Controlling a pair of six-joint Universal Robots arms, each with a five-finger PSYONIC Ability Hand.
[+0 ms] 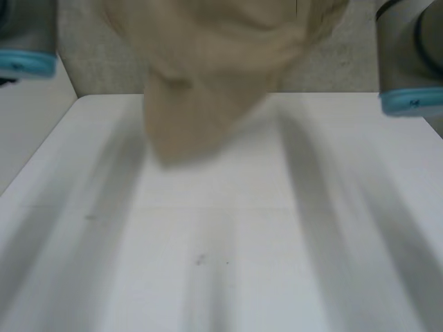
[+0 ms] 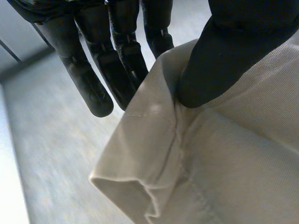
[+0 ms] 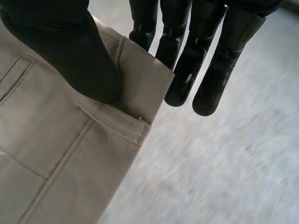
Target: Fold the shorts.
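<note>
The beige shorts hang bunched in the air above the far part of the white table; their lowest fold dangles just over its back edge. In the left wrist view my left hand pinches a hemmed edge of the shorts between its thumb and the fingers behind the cloth. In the right wrist view my right hand pinches the waistband corner of the shorts by a belt loop, thumb on top and fingers behind.
My left arm and right arm are raised at either side of the hanging cloth. Beyond the table's back edge lies a speckled grey wall.
</note>
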